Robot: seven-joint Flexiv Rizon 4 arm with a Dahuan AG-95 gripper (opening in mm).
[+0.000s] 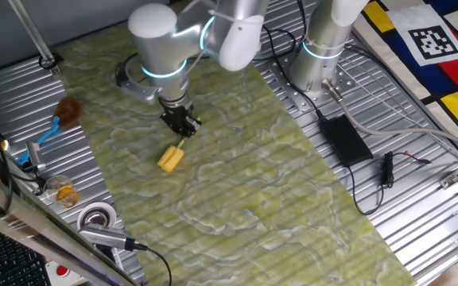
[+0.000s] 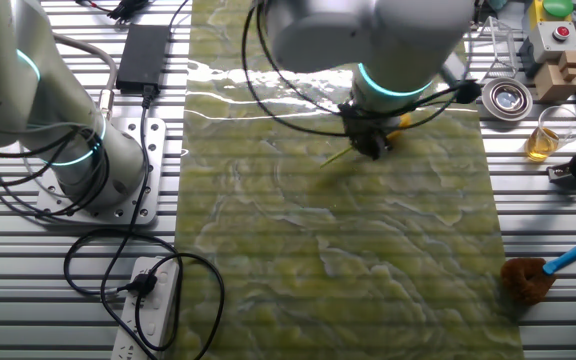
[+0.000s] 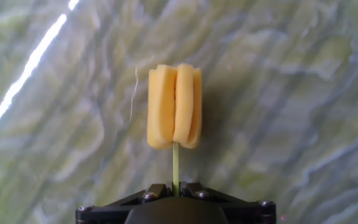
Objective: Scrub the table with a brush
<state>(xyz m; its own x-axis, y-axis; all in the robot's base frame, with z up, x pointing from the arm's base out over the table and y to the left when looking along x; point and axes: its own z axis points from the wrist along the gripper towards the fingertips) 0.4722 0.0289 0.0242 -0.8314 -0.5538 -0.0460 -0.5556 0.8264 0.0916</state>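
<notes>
Your brush point(image 3: 174, 107) is held by its thin pale stem, and its yellow blocky head points straight away from the gripper point(image 3: 174, 186) in the hand view, so the long axis runs from the fingertips out through the stem to the far end of the head. In one fixed view you see the same brush point(image 1: 170, 158) slanting down and to the left from the gripper point(image 1: 184, 129), the head low over the table point(image 1: 277, 199); you cannot tell from these pictures whether the head touches the surface. The jaws are closed narrowly on the stem, with the head well clear of the fingertips. In the other fixed view the gripper point(image 2: 371, 146) hides part of the brush, and some yellow shows at its right side and the pale stem at its left. The brush sits over the upper middle part of the marbled yellow-green table point(image 2: 298, 260), away from its edges. Off on the ribbed metal beside the table lies a brown fluffy brush with a blue handle point(image 1: 60, 115), and near it a round metal bowl point(image 1: 96, 215) and a small glass cup point(image 1: 64, 191).
</notes>
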